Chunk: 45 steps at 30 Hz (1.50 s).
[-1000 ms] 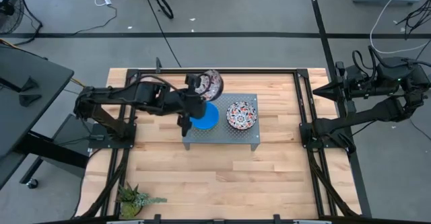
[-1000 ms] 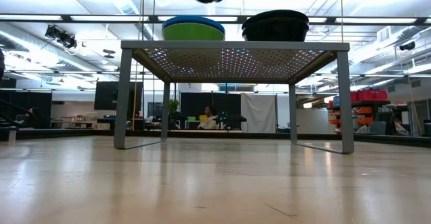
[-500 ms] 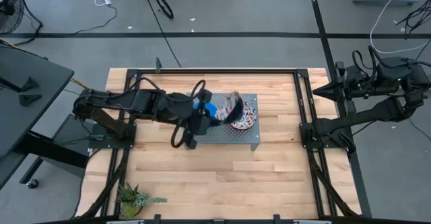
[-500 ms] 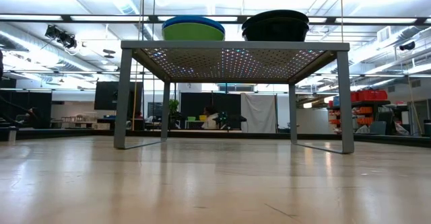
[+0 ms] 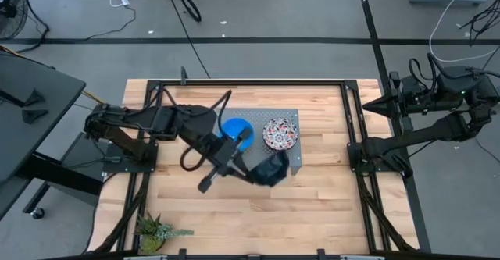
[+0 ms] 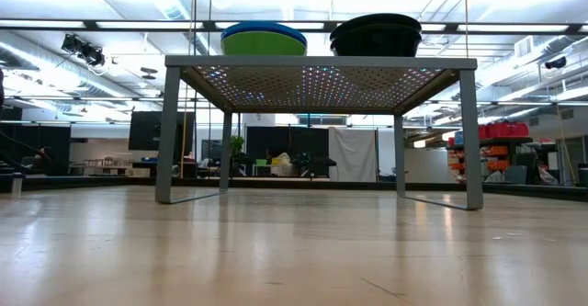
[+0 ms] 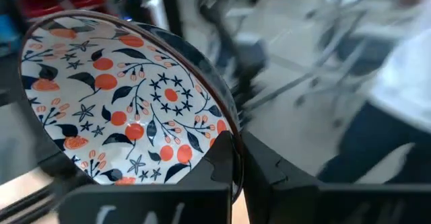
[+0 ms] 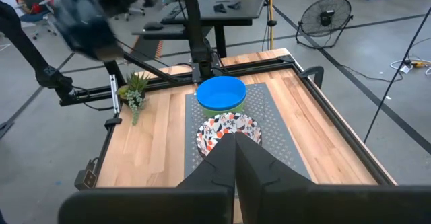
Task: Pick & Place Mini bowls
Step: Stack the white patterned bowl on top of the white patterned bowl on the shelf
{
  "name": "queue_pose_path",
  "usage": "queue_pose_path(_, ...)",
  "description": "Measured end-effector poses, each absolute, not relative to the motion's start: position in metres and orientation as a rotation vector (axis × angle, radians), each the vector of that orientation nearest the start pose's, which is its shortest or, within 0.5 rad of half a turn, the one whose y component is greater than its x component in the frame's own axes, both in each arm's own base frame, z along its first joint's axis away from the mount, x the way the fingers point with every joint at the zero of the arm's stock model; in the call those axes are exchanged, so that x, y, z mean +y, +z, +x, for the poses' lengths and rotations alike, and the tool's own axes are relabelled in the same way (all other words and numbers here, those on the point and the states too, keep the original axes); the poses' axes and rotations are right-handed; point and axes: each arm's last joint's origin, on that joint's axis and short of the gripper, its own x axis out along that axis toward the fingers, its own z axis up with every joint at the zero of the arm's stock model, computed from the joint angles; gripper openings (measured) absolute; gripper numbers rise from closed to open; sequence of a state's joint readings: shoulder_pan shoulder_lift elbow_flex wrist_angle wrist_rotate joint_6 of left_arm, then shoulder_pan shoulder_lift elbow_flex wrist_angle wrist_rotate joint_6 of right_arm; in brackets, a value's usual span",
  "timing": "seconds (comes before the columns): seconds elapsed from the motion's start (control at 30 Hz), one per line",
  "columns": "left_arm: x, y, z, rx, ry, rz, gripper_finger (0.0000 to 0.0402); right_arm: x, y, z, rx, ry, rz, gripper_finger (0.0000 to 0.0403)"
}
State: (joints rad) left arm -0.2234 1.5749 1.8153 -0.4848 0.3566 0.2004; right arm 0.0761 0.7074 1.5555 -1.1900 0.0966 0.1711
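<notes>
White floral ceramic mini bowl point(image 7: 121, 103) is pinched by its rim in the left gripper point(image 7: 236, 158), above the near table. Two stacks remain on the grey perforated metal tray point(image 5: 291, 157); the right gripper point(image 8: 235, 143) waits closed, empty.

Floral bowl point(image 7: 128, 106) in left hand point(image 7: 237, 158)

arms: two, dark matte black, slim jointed links
left arm point(image 5: 156, 121): black cable looping loose beside its forearm
right arm point(image 5: 437, 131): black cables bundled at its base
left hand point(image 7: 237, 158): two flat black angular fingers
right hand point(image 8: 236, 153): same black finger pair
</notes>
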Motion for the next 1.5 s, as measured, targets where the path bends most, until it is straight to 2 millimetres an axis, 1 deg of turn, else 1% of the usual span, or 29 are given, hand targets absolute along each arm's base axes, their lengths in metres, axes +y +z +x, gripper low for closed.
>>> queue_pose_path(0.2, -0.089, 0.476, 0.326, 0.062, -0.744, 0.053, 0.0011, -0.001, 0.466, 0.028, 0.338, -0.050, 0.140, 0.0007)
queue_pose_path(0.43, -0.091, 0.495, 0.323, -0.111, -0.878, -0.002, 0.0011, -0.001, 0.466, 0.027, 0.338, -0.046, 0.121, 0.0006)
queue_pose_path(0.6, -0.093, 0.501, 0.321, -0.173, -0.890, 0.003, 0.0011, -0.001, 0.466, 0.027, 0.340, -0.023, -0.013, 0.0007)
queue_pose_path(0.73, -0.093, 0.503, 0.321, -0.193, -0.891, 0.007, 0.0011, -0.001, 0.466, 0.027, 0.341, -0.021, -0.030, 0.0007)
queue_pose_path(0.87, -0.098, 0.507, 0.318, -0.231, -0.915, 0.010, 0.0011, -0.001, 0.466, 0.028, 0.337, -0.015, -0.062, 0.0007)
queue_pose_path(1.0, -0.106, 0.509, 0.315, -0.246, -0.949, -0.021, 0.0011, -0.001, 0.472, 0.029, 0.275, -0.004, -0.148, 0.0007)
queue_pose_path(1.23, -0.113, 0.510, 0.311, -0.272, -0.994, 0.010, 0.0011, 0.000, 0.480, 0.031, 0.197, -0.007, -0.156, 0.0007)
queue_pose_path(1.4, -0.111, 0.510, 0.312, -0.294, -0.986, 0.052, 0.0011, 0.000, 0.492, 0.037, 0.073, -0.009, -0.103, 0.0007)
queue_pose_path(1.5, -0.108, 0.510, 0.313, -0.294, -0.983, 0.054, 0.0011, 0.001, 0.503, 0.043, -0.024, -0.010, -0.027, 0.0007)
